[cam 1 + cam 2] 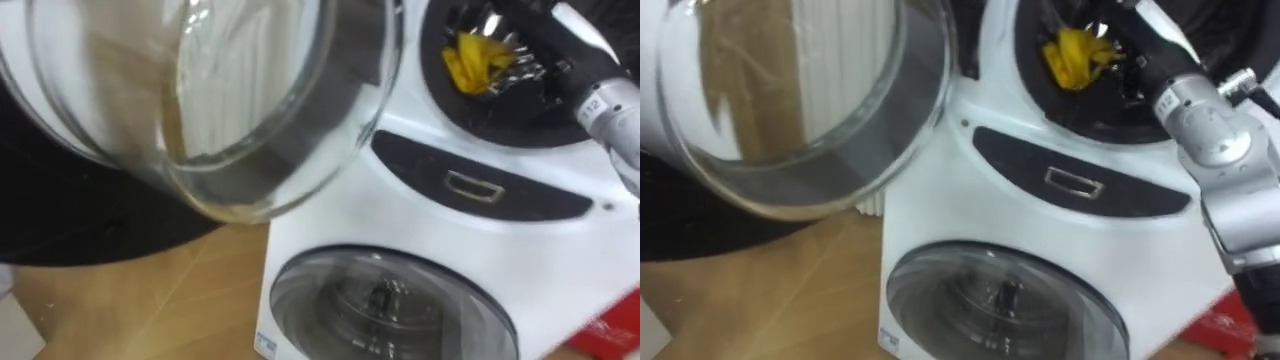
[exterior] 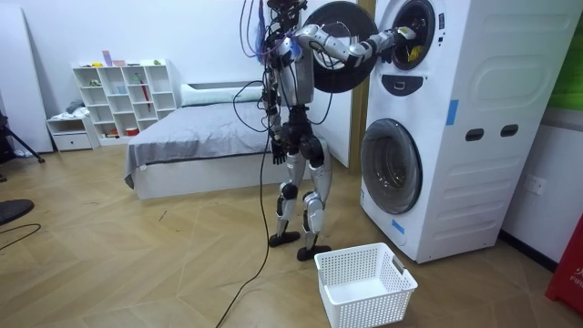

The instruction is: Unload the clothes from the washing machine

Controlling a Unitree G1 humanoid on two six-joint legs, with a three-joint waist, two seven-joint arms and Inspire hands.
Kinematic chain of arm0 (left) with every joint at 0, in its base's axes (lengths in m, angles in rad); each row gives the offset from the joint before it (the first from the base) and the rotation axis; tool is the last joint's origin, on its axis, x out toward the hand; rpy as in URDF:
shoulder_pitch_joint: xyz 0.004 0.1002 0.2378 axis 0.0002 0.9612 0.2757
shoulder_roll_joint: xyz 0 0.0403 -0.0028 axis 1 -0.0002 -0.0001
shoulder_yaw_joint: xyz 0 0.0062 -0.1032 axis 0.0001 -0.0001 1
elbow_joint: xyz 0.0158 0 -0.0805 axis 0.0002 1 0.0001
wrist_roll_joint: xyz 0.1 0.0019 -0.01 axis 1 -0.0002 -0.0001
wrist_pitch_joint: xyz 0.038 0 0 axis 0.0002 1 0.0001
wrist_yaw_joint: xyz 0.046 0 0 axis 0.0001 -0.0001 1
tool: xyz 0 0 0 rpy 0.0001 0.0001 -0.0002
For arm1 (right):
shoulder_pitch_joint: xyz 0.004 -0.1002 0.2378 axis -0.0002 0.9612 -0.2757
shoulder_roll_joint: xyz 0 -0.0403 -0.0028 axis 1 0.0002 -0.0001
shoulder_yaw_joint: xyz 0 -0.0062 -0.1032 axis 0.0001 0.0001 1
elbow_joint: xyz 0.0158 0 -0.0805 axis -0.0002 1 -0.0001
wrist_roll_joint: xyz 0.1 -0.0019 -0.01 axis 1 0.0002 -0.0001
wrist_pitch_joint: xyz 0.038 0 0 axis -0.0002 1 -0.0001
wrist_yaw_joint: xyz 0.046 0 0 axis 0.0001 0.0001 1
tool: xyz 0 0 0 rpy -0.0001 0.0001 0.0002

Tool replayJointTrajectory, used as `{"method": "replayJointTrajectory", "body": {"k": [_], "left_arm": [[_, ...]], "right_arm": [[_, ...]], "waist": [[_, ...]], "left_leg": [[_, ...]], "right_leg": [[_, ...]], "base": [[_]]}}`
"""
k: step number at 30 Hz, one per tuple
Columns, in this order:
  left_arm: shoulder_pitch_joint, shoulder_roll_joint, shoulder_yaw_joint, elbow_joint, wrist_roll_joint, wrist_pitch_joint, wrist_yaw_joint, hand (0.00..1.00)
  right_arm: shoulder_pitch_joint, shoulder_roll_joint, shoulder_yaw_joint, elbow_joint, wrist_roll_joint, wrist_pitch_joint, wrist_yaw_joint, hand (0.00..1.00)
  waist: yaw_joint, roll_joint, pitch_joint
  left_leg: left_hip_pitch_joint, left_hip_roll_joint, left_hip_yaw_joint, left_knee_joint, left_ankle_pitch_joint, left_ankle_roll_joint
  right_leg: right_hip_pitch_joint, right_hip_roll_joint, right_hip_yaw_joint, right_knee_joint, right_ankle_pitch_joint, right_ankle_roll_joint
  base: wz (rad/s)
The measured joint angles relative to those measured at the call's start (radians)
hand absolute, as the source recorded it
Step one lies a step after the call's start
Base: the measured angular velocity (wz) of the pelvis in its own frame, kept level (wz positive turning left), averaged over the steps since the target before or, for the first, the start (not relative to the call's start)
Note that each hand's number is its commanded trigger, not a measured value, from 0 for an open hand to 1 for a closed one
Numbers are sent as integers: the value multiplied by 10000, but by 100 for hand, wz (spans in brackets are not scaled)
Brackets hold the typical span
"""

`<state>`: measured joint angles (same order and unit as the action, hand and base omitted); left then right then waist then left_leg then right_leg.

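Left eye view: a crumpled yellow cloth (image 1: 470, 62) lies inside the round upper drum opening (image 1: 432, 50) of the white stacked washing machine (image 1: 400, 210). The right robot hand (image 1: 512, 64) is against it; I cannot tell whether it grips. The cloth looks soft and light, and likely to snag, so bunch its middle. Left of the opening, the open glass door (image 1: 240, 110) narrows withdrawal room.

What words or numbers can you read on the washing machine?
None can be read.
The blue and white label low on the front of the washing machine: too blurred.
The blue sticker on its side: too small.
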<state>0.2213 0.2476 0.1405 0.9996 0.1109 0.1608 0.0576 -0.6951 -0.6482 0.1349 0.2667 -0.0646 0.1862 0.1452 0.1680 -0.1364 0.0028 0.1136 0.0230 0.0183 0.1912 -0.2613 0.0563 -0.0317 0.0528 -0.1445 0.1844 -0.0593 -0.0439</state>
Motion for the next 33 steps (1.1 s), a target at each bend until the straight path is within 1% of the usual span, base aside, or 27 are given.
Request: {"method": "replayJointTrajectory", "body": {"k": [2, 6, 11, 14, 15, 17, 19, 20, 22, 25, 27, 31, 32, 33], "left_arm": [[75, 0, 0, -9, 3, 0, 19, 0], [208, 15, 18, 1, 25, 4, 20, 0], [101, 12, 244, 0, -6, 0, 18, 0], [6, 9, 244, 6, -6, 2, 16, 0], [-3, 8, 241, 8, -28, 4, 14, 0], [-19, 7, 241, 8, -123, 4, 10, 0], [-20, -24, 228, 4, -114, 3, 14, 0], [-12, -25, 230, 4, -105, 2, 16, 0], [-10, -20, 288, 6, -102, 5, 18, 0], [129, -21, 294, 30, -133, 50, 20, 0], [223, -30, 342, 29, -63, 84, 20, 0], [381, -47, 598, 32, 23, 193, 20, 0], [404, -57, 680, 46, 22, 267, 20, 0], [467, -58, 733, 47, 22, 332, 20, 0]], "right_arm": [[1, 0, 0, 9, -46, -2, 0, 0], [0, 0, -1, 10, -9, -35, 0, 0], [-165, -11, -47, -241, -41, -33, -30, 0], [-167, -15, -58, -670, -8, 89, -197, 0], [-167, -15, -61, -821, 217, 96, -265, 0], [-172, -15, -63, -880, 496, 73, -360, 0], [-171, -15, -65, -827, 756, 71, -418, 0], [-171, -17, -73, -799, 810, 71, -422, 0], [-175, -42, -217, -609, 1196, 57, -431, 0], [-288, -43, -399, 551, 1581, 40, -441, 0], [-317, -95, -518, 1155, 1828, 40, -433, 0], [-323, -245, -880, 2491, 2209, 44, -317, 0], [-341, -284, -939, 2684, 2348, -98, -234, 0], [-520, -282, -939, 2771, 2579, -136, -145, 0]], "waist": [[8, 15, 31], [-5, 4, 44], [-48, -44, 6], [-169, -46, 3], [-248, -44, 3], [-264, -50, -6], [-304, -23, 8], [-313, -21, 2], [-331, -34, -9], [-334, -45, -17], [-384, -68, -33], [-393, -69, -41], [-420, -47, -47], [-529, -13, -65]], "left_leg": [[8, 8, -82, -5, -1, 1], [-5, 2, -138, -24, 0, 3], [-92, 8, -124, -64, -1, 2], [-134, 7, -44, -28, 0, 1], [-132, 5, -42, -18, 0, 1], [-109, 2, -3, 5, 0, 1], [1, -2, 34, -7, 0, 2], [17, -2, 30, -16, 0, 2], [30, -4, 20, -54, -1, 1], [139, -4, -10, -58, -4, -5], [92, -9, -39, -61, -25, -25], [85, -5, -57, -31, -33, -37], [50, -7, -105, -2, -33, -37], [9, -12, -215, 26, -33, -37]], "right_leg": [[45, 2, -55, -34, 0, 0], [107, 5, 39, -173, -3, 4], [-31, 15, 61, -147, -44, -1], [-54, 10, 65, -159, -44, -1], [-53, 7, 82, -158, -44, -1], [-32, 8, 141, -155, -44, -2], [63, 12, 198, -176, -44, -1], [74, 11, 187, -174, -44, -1], [74, 10, 165, -170, -44, -1], [187, -5, 1, -156, -44, -2], [185, -11, -32, -157, -44, -2], [199, -2, 5, -159, -43, -3], [196, -10, -52, -167, -43, -3], [197, -24, -98, -167, -43, -3]], "base": [[15], [2], [-2], [-2], [0], [-6], [-8], [0], [0], [3], [5], [2], [12], [23]]}}
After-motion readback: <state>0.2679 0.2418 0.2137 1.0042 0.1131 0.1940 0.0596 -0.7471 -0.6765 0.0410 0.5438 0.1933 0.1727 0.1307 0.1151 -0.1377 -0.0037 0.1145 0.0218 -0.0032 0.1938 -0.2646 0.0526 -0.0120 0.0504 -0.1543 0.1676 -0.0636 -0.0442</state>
